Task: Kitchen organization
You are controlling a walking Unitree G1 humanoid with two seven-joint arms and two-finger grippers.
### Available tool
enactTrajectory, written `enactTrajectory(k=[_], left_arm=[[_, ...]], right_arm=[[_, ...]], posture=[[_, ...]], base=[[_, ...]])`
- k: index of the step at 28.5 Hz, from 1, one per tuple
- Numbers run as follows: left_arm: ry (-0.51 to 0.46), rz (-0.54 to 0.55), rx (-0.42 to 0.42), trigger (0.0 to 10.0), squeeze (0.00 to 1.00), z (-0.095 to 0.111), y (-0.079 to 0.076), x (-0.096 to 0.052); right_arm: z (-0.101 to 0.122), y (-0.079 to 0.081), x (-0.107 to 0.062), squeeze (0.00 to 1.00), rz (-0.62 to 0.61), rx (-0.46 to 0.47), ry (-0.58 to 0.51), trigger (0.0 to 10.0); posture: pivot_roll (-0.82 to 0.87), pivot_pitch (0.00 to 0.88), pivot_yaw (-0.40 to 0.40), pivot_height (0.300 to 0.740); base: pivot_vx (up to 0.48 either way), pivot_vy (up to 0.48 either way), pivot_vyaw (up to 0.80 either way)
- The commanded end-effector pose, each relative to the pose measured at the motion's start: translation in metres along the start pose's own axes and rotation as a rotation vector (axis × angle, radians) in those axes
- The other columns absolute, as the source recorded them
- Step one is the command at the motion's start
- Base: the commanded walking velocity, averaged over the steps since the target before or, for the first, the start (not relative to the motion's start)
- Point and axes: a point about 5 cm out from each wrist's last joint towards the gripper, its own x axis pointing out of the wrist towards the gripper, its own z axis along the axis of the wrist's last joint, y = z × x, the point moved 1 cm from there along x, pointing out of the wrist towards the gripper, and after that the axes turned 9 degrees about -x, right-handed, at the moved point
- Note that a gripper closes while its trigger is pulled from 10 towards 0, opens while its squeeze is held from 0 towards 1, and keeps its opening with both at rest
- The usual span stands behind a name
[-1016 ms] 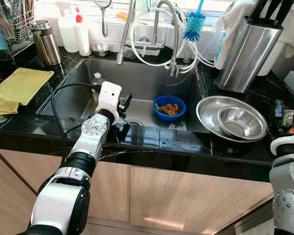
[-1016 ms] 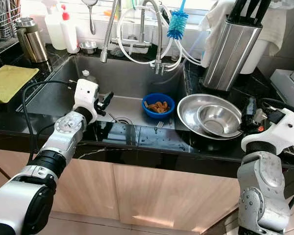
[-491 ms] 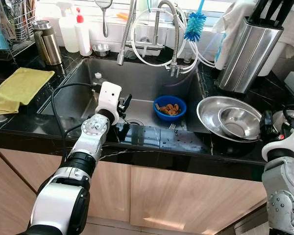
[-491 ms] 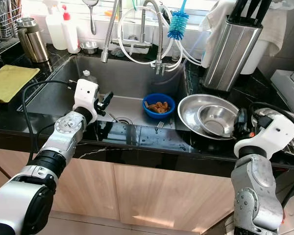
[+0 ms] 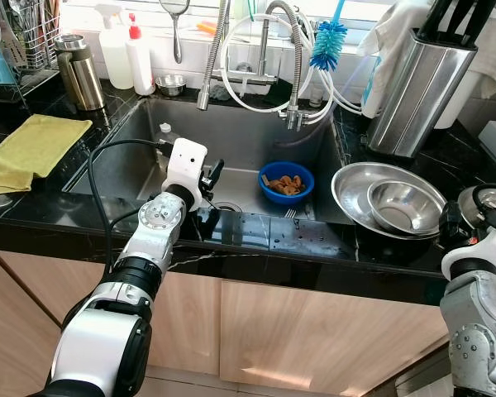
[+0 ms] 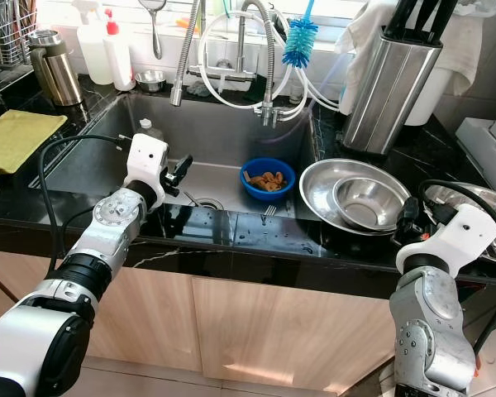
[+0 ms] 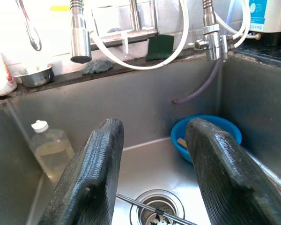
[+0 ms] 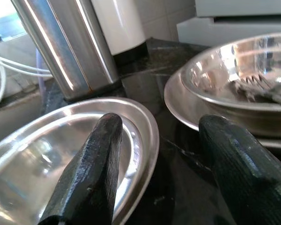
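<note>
My left gripper point(image 7: 152, 129) hangs open over the front left of the steel sink point(image 5: 140, 157), empty. Beyond its fingers a blue bowl point(image 5: 287, 180) holding food scraps sits on the sink floor, near the right wall. A clear bottle point(image 7: 49, 147) stands at the sink's left wall, and a fork point(image 5: 288, 213) lies near the front. On the right counter a small steel bowl point(image 5: 407, 207) rests inside a large one point(image 5: 355, 194). My right gripper point(image 8: 159, 126) is open, level with the large bowl's right rim and holding nothing.
Another steel bowl point(image 8: 234, 79) with utensils in it sits right of my right gripper. A tall steel holder point(image 5: 413, 83) stands behind the bowls. The faucet point(image 5: 281, 50) and hoses hang over the sink's back. A yellow cloth point(image 5: 29, 149), thermos point(image 5: 76, 70) and bottles point(image 5: 116, 50) occupy the left counter.
My right gripper has moved left and lower, closer to the large steel bowl's right rim. The left arm has stayed where it was.
</note>
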Motion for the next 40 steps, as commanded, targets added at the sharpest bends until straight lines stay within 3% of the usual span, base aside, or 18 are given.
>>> enactTrajectory(k=[1, 10, 16, 27, 40], left_arm=[[-0.008, -0.011, 0.032, 10.0, 0.0, 0.002, -0.001, 0.0], [-0.021, -0.017, 0.045, 10.0, 0.0, 0.005, -0.002, 0.001], [-0.023, -0.016, 0.042, 10.0, 0.0, 0.005, -0.003, 0.002], [-0.023, -0.012, 0.034, 10.0, 0.0, 0.005, -0.004, 0.002], [-0.017, -0.011, 0.035, 10.0, 0.0, 0.004, -0.004, 0.002]], right_arm=[[0.0, -0.002, 0.001, 0.0, -0.015, 0.012, 0.006, 10.0], [0.005, 0.0, 0.007, 0.0, -0.074, 0.027, 0.031, 10.0], [0.013, 0.009, 0.021, 0.0, -0.019, -0.006, 0.088, 10.0], [0.032, 0.011, 0.038, 0.0, 0.002, -0.035, 0.102, 10.0], [0.021, 0.012, 0.038, 0.0, 0.02, -0.042, 0.173, 10.0]], posture=[[0.06, 0.0, -0.071, 0.74], [0.07, 0.0, -0.071, 0.74], [0.06, 0.0, -0.072, 0.74], [0.06, 0.0, -0.076, 0.74], [0.06, 0.0, -0.081, 0.74]], base=[[0.0, 0.0, 0.0], [0.0, 0.0, 0.0], [0.0, 0.0, 0.0], [0.0, 0.0, 0.0], [0.0, 0.0, 0.0]])
